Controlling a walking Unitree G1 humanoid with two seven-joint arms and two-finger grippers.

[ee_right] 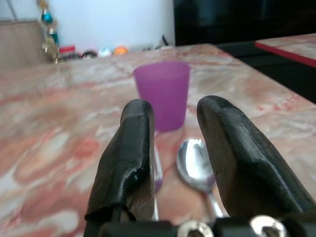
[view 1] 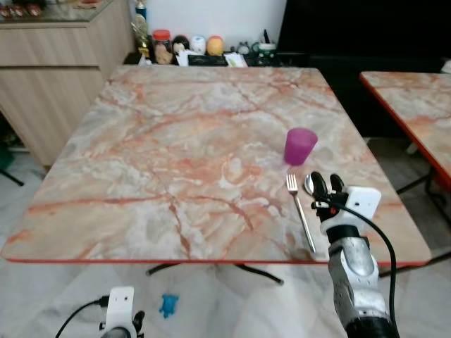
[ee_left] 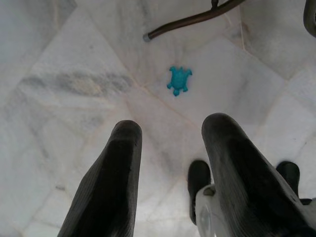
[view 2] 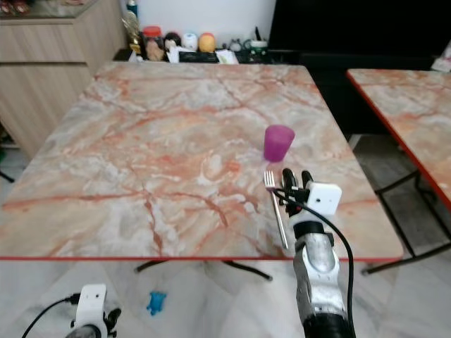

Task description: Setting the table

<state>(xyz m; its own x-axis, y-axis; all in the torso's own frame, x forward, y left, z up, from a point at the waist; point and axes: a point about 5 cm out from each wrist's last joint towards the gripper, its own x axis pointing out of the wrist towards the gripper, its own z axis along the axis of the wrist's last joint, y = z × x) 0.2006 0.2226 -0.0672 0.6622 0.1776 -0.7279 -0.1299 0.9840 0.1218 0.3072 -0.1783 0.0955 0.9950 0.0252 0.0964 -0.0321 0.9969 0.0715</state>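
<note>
One translucent purple plastic cup [view 1: 300,146] stands on the marble-patterned desk [view 1: 176,162]; before it lie one steel fork [view 1: 300,210] and one spoon [ee_right: 194,160]. The right gripper [view 1: 327,187] hovers over the spoon, fingers narrowly parted, empty. The left gripper [ee_left: 170,163] hangs over the floor, fingers apart.

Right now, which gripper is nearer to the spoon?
Right. The right gripper is over the table, its open fingers well above the spoon, beside the fork. The left gripper hangs low over the floor, below the table edge.
</note>
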